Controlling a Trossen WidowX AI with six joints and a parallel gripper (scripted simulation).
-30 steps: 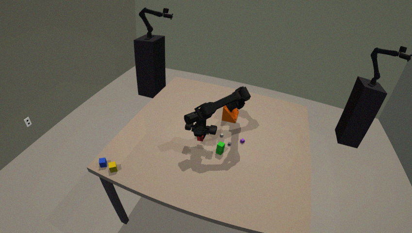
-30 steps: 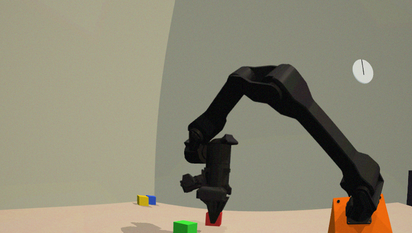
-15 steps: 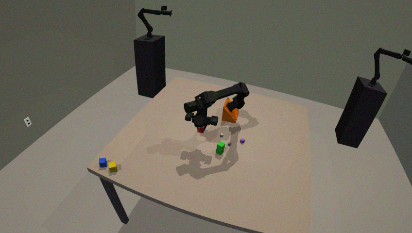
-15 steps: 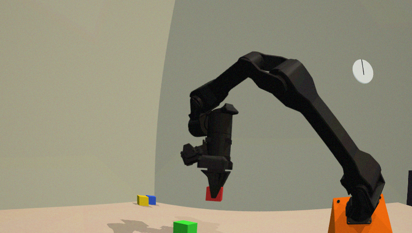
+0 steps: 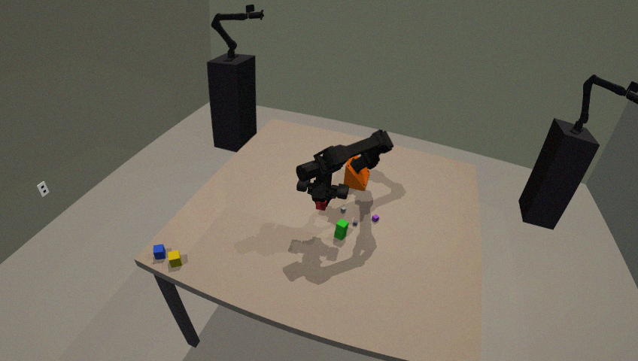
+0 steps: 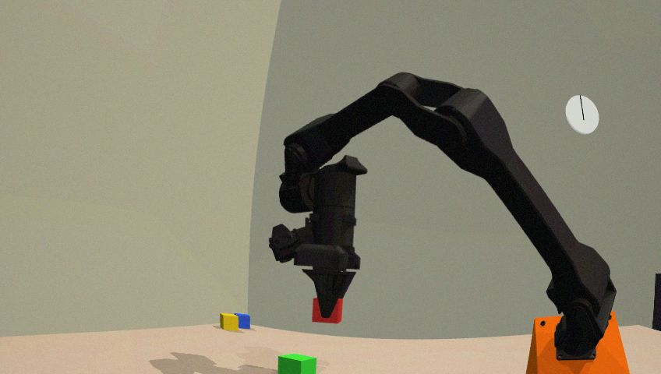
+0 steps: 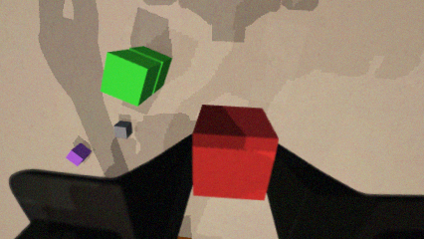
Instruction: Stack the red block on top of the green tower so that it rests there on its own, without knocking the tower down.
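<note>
Hand [image 6: 327, 309] points straight down, fingers closed partway onto the red block [image 6: 326, 315], one finger on each side face; block held well above the worktop [image 5: 416, 268] w/ clear air under it in the exterior view. Wrist view shows the same: red block [image 7: 234, 154] pinched between the two dark fingers, sitting square, top face level w/ no visible tilt.

Green tower [image 5: 341, 229] stands upright on the worktop, nearer the camera than the hand in the top view and a bit to the right of it. Not under the block; in the wrist view the tower [image 7: 131, 75] sits up and left of the held block, apart from it. Looks like two green cubes stacked, but the seam is faint, so approx.

Small bits near the tower: a purple cube [image 5: 375, 217] to its right, a grey cube [image 5: 343, 208] just beyond it, and a darker one [image 5: 354, 222] close to its right side, too small to tell more.

Blue block [image 5: 159, 250] and yellow block [image 5: 174, 258] sit side by side at the near left corner of the worktop, well apart from everything else. Orange arm base [image 5: 356, 175] is at the far side, behind the hand.
</note>
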